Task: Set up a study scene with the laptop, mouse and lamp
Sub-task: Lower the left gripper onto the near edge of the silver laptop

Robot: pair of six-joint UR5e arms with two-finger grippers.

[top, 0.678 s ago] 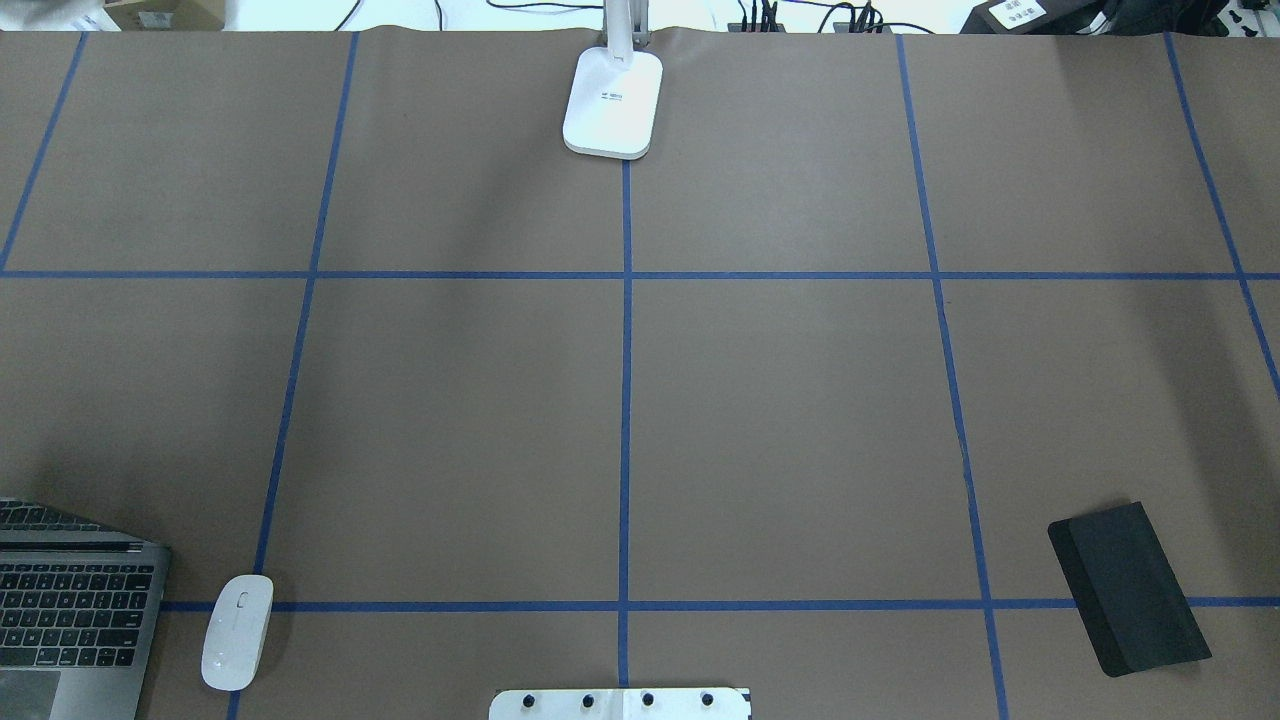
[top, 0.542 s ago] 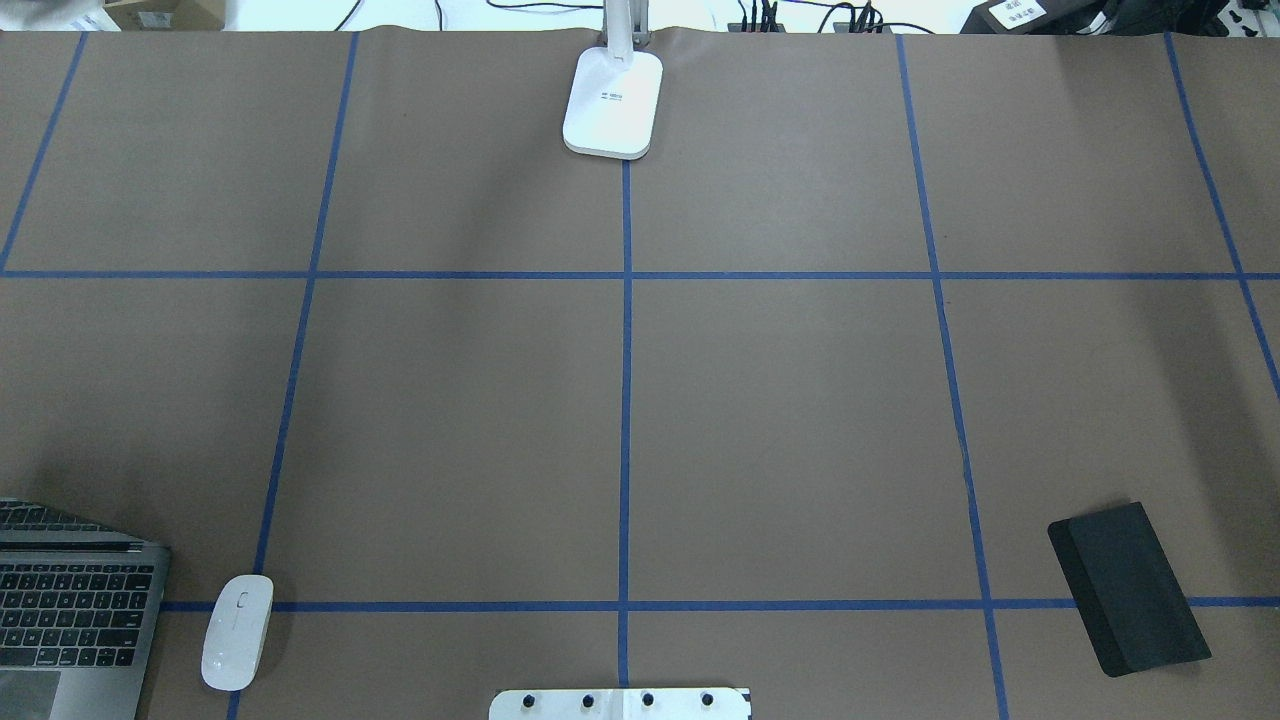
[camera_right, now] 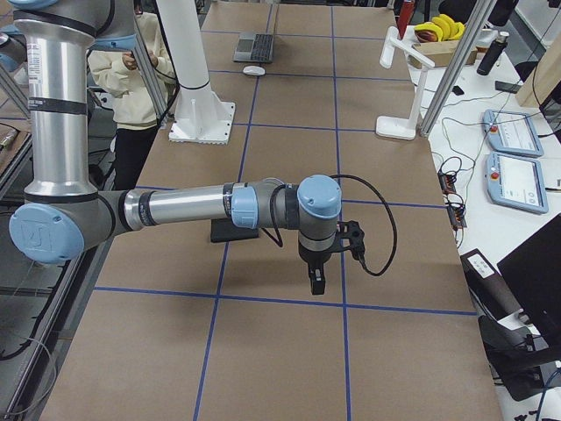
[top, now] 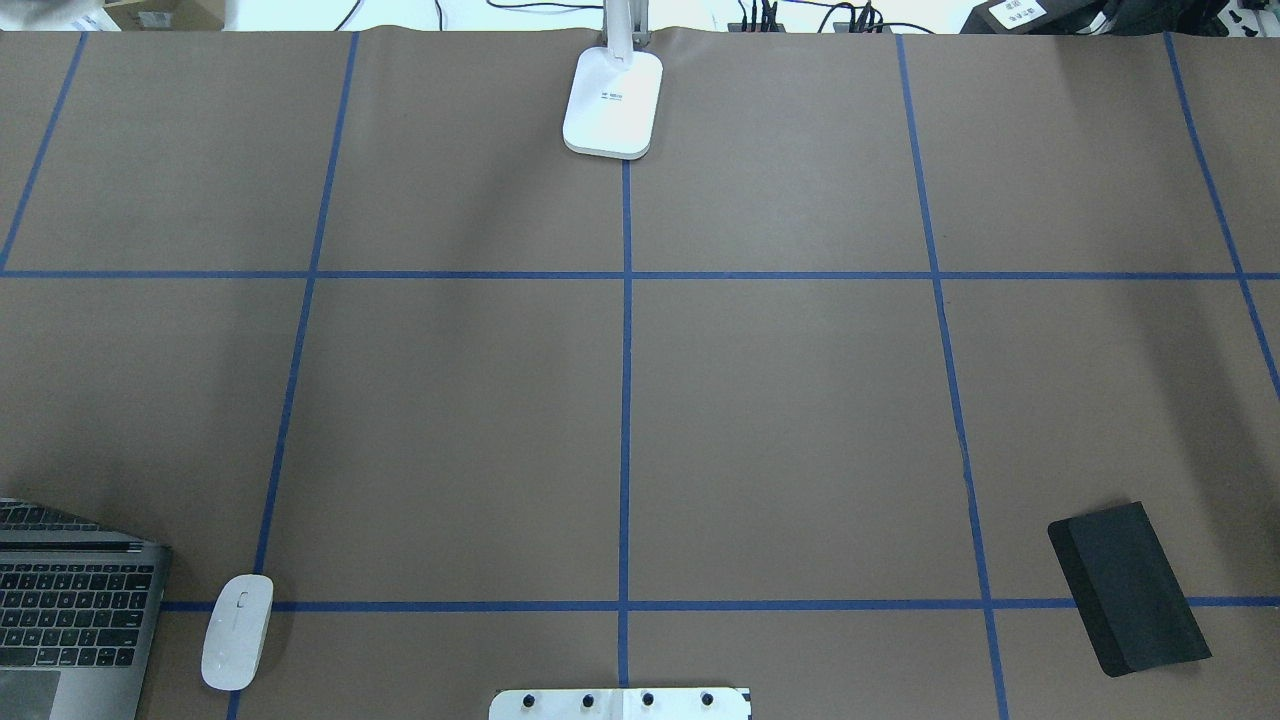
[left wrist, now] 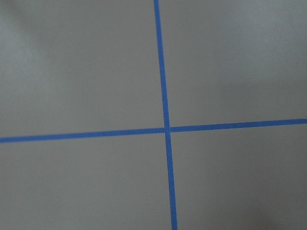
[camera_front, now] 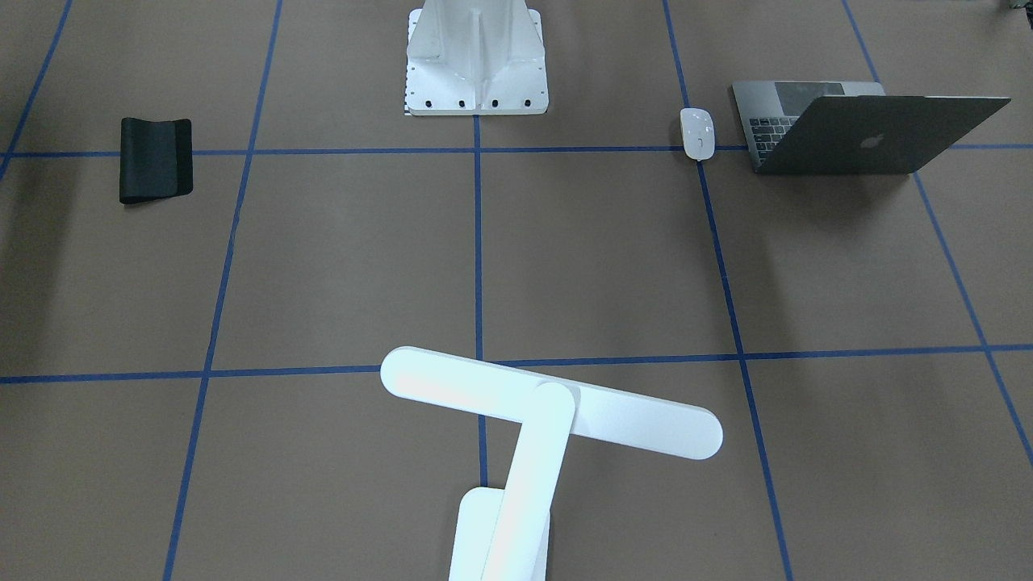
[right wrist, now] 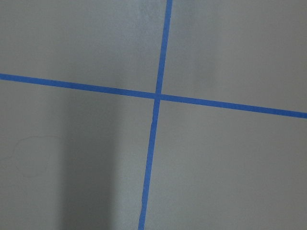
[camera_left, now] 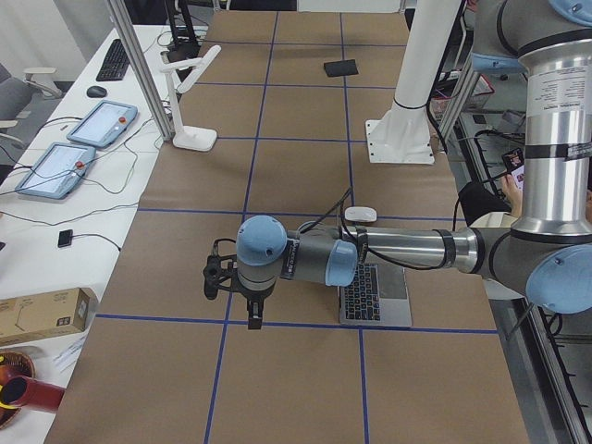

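Observation:
The grey laptop (top: 70,610) stands open at the table's near left corner; its lid with the apple logo shows in the front view (camera_front: 855,133). The white mouse (top: 237,630) lies just right of it on a blue tape line. The white lamp (top: 613,100) stands at the far middle edge, its bar head (camera_front: 549,401) over the table. My left gripper (camera_left: 253,319) hangs above the table beyond the laptop, seen only from the side. My right gripper (camera_right: 316,282) hangs near the black mouse pad (camera_right: 230,232). I cannot tell whether either is open or shut.
The black mouse pad (top: 1130,590) lies at the near right. The white bolted pedestal (camera_front: 476,56) stands at the near middle edge. A grid of blue tape lines crosses the brown table. A person (camera_right: 131,53) stands behind the pedestal.

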